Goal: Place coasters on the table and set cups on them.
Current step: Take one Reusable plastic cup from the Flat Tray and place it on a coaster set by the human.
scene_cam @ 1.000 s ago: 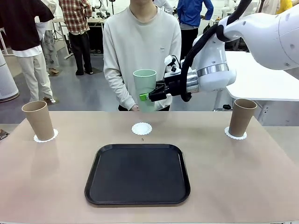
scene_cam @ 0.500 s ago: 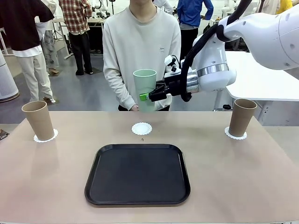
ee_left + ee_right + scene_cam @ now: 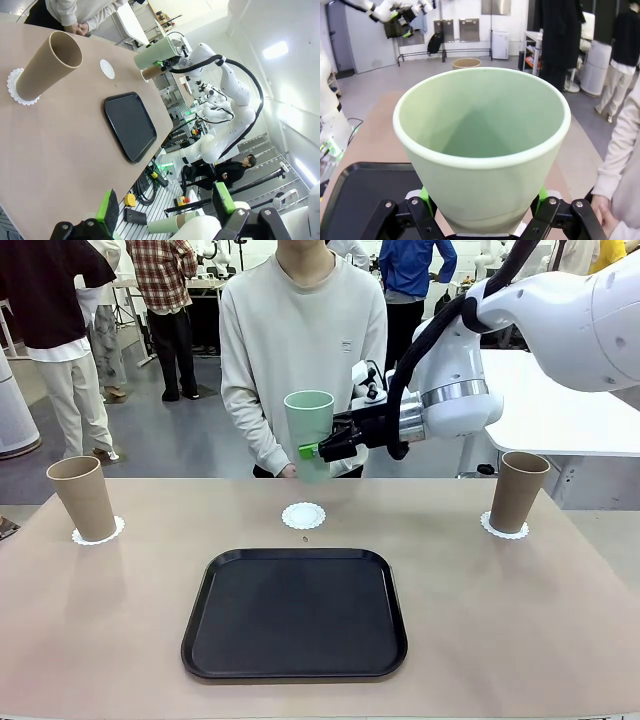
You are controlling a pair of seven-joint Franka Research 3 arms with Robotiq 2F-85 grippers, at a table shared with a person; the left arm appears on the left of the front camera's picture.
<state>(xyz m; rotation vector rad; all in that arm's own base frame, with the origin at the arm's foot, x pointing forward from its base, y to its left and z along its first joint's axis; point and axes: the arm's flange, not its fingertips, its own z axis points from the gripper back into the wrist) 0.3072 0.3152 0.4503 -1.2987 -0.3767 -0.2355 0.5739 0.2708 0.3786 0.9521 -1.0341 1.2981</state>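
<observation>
A bright workshop with people standing in the background lies beyond a large beige desk (image 3: pixel 520 610), and a person in a pale sweatshirt (image 3: pixel 300 350) stands at its far edge, just behind the right claw. Below and nearer the camera than that claw, a black rectangular tray (image 3: pixel 295 613) lies flat on the middle of the desk. The white right arm reaches in from the right side, and its right claw (image 3: pixel 312 448) is closed on the lower part of the mint green cup (image 3: pixel 310 430), holding it upright in the air above the far middle of the desk. In the right wrist view the same mint green cup (image 3: pixel 482 145) sits between the green pads (image 3: pixel 541 194), its open mouth facing the camera, with the person's hand (image 3: pixel 600 209) just beside it to the right. Well off to the left of the right claw, a tan cup (image 3: pixel 82 498) stands on a white coaster (image 3: pixel 98 533) near the desk's left edge. Well off to its right, a second tan cup (image 3: pixel 520 490) stands on another coaster (image 3: pixel 503 528). Directly beneath the held cup, apart from it, the third coaster (image 3: pixel 303 515) lies bare on the desk just beyond the tray's far edge. In the left wrist view the left claw (image 3: pixel 165 205) hangs with its two fingers spread wide and nothing between them, off the desk's edge, with the left tan cup (image 3: pixel 47 65) well ahead of it.
</observation>
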